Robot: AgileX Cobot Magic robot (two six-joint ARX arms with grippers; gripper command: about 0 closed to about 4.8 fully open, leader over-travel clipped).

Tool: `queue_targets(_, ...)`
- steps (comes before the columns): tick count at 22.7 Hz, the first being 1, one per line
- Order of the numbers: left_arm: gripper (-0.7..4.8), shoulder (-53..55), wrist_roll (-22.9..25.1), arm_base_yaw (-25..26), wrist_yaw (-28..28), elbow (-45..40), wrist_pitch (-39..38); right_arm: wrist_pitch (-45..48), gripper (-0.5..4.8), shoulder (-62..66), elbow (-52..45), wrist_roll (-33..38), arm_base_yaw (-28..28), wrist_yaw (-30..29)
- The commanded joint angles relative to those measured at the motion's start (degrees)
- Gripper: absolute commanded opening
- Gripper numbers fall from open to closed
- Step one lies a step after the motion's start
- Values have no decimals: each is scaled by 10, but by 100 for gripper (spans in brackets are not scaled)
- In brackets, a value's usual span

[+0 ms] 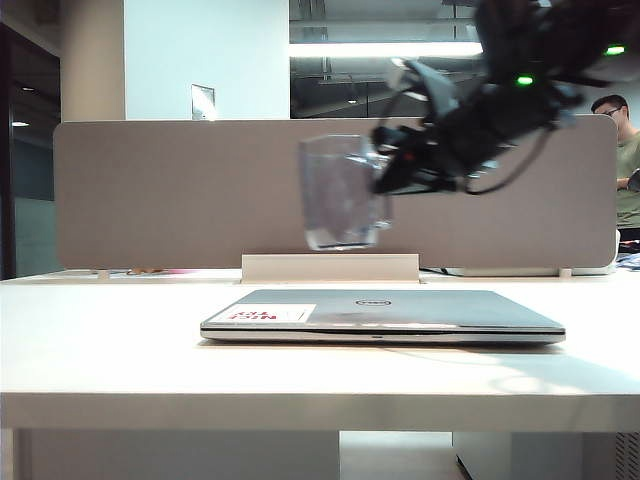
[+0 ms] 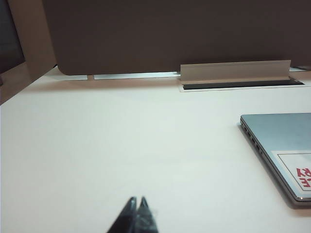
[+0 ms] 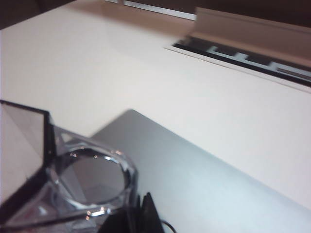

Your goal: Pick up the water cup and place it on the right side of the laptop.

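Gripping faceted cup, right pincer, left pincer apparently closed

Grey partition panel behind white table

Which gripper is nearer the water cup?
Right. The right gripper holds the water cup in the air above the laptop; the left gripper sits shut, low over bare table, left of the laptop.
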Motion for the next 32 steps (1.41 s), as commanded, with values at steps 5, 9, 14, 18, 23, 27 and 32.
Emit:
queue_targets(5,-4,1,-2,1,13,2,7,57,-4,-108,-130,3,-107,3)
queue_targets(9,-4,1,-2,1,13,2,7,85,-4,-144,-179,11,-156,-1)
queue_targets(14,-4,1,-2,1,13,2,7,115,-4,-161,-222,18,-204,-2)
queue_targets(18,-4,1,-2,1,13,2,7,118,-4,-162,-244,15,-245,-20)
queue_targets(23,-4,1,-2,1,13,2,7,122,-4,-162,-255,-9,-294,-66)
queue_targets(27,-4,1,-2,1,13,2,7,126,-4,-161,-260,-31,-342,-93)
queue_targets(32,-4,1,-2,1,13,2,7,151,-4,-127,-260,-45,-362,-125)
